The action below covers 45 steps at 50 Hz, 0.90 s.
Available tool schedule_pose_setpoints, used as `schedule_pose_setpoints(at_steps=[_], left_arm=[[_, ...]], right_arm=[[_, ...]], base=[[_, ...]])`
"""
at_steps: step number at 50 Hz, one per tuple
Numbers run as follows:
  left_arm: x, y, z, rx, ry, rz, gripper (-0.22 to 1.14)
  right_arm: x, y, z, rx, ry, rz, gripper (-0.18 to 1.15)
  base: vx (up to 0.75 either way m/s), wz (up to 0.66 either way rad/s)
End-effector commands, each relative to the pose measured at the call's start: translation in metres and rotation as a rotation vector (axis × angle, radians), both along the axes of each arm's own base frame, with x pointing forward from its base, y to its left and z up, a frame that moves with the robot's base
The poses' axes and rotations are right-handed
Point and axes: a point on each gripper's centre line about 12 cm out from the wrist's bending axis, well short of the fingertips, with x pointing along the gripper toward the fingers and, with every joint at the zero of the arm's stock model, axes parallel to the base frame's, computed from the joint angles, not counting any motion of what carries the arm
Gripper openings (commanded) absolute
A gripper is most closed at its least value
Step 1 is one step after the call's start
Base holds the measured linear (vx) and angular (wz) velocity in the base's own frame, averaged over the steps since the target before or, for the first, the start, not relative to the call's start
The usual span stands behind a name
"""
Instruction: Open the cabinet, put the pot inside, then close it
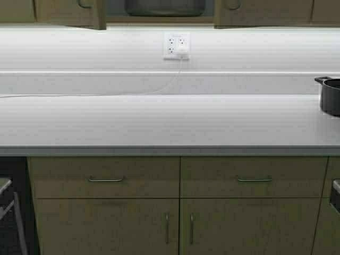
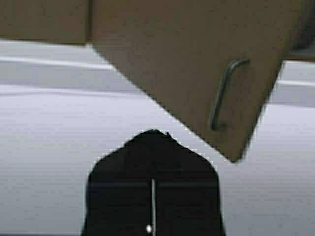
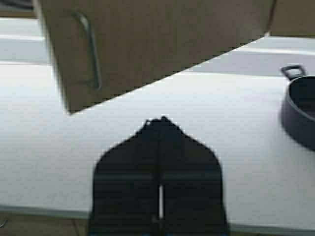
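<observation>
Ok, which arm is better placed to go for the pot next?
Right. The pot sits at the right end of the counter and shows beyond the right tool in its wrist view; the left tool faces only a cabinet door.

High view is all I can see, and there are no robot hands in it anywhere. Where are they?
Observer: The left gripper is shut. It faces a cabinet door without touching it.
Operator: And the other one?
Observer: The right gripper is shut too. It sits above the counter and faces the other door's steel handle.
Operator: Is it holding that pot?
Observer: No. The pot stands on the counter off to its side, untouched.
</observation>
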Motion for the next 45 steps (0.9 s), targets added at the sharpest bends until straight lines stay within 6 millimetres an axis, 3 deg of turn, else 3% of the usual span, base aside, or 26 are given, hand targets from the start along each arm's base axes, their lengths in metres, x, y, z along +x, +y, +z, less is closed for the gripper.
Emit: schedule_pose_setpoints(at_steps=[1,12,25,38,45], left_arm=[[-0.013,-0.015,-0.005,0.022,-0.020,-0.080,0.04],[0.016,-0.022,0.018,0.043,-0.019,-0.089,0.04],[0.082,-0.047,0.049,0.066,-0.031,-0.127,0.04],[0.182,-0.071,0.050,0.061,-0.010,-0.119,0.04],[0.254,-0.088,0.040,0.051,-0.001,-0.117,0.04]], right_arm=[[-0.023,0.021,-0.005,0.024,-0.009,0.100,0.06],[-0.034,0.033,-0.010,0.049,0.007,0.154,0.06],[-0.035,0.037,-0.010,0.052,0.008,0.172,0.06],[-0.033,0.038,-0.003,0.056,-0.004,0.171,0.06],[-0.024,0.042,0.004,0.056,-0.008,0.174,0.06]], base=[[0.03,-0.02],[0.01,0.00],[0.03,-0.02],[0.05,-0.04],[0.07,-0.03]])
